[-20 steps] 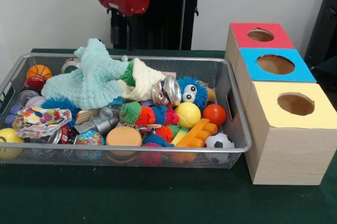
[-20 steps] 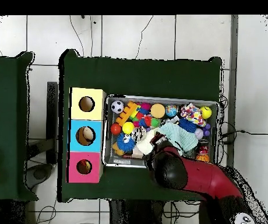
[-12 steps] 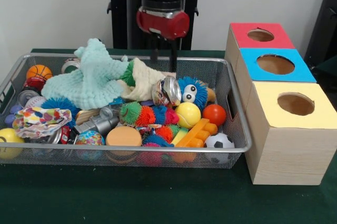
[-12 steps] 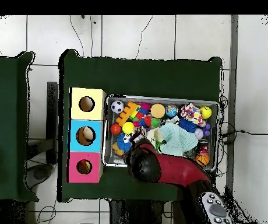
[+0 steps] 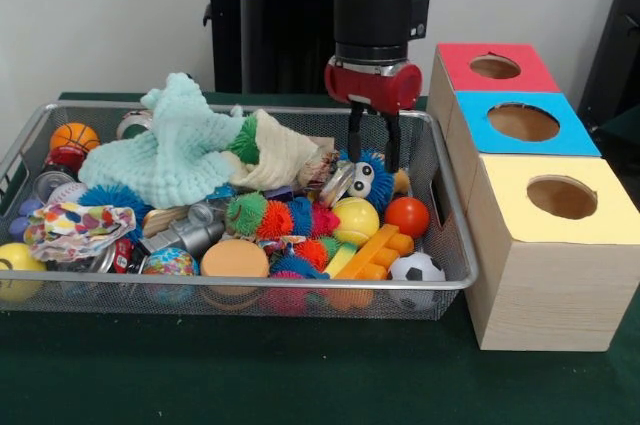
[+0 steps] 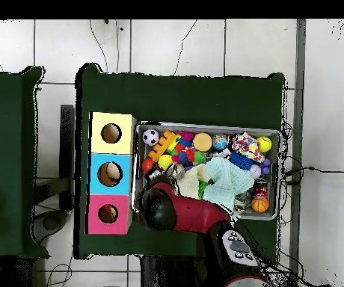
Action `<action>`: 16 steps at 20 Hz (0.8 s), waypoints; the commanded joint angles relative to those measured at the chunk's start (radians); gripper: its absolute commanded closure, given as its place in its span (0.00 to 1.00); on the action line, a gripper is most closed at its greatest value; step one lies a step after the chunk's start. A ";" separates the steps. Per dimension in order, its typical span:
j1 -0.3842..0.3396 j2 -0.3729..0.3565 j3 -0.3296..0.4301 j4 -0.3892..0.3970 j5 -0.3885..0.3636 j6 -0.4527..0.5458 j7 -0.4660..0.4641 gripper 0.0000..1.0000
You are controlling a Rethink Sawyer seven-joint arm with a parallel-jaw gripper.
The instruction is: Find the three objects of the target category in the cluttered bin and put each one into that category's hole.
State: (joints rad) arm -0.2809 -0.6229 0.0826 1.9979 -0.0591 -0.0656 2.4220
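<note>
A wire mesh bin is packed with mixed toys, cloths and cans, piled loosely on each other. A red ball, a yellow ball and a soccer ball are seen sitting close together at the box end of the bin. A small basketball is tucked in the opposite far corner. Just beside the bin, three wooden boxes are lined up touching, each with one round hole on top: red, blue, yellow.
</note>
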 commanded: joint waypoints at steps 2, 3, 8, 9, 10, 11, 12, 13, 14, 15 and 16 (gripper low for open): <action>0.027 0.104 -0.058 0.005 0.102 -0.089 0.207 0.00; 0.051 0.112 -0.092 -0.001 0.110 -0.078 0.193 0.00; 0.099 0.143 -0.186 -0.012 0.114 -0.065 0.144 0.00; 0.099 0.144 -0.186 -0.010 0.112 -0.071 0.145 0.00; 0.106 0.148 -0.195 -0.012 0.113 -0.076 0.147 0.00; 0.109 0.156 -0.198 -0.013 0.112 -0.083 0.149 0.00; 0.118 0.164 -0.206 -0.018 0.114 -0.086 0.149 0.00; 0.135 0.169 -0.221 -0.025 0.119 -0.079 0.145 0.00; 0.146 0.174 -0.231 -0.030 0.122 -0.068 0.141 0.00; 0.159 0.177 -0.245 -0.040 0.120 -0.036 0.125 0.00; 0.179 0.182 -0.269 -0.054 0.115 -0.008 0.105 0.00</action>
State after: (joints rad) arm -0.1230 -0.5006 -0.1180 1.9985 0.0005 -0.0923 2.4220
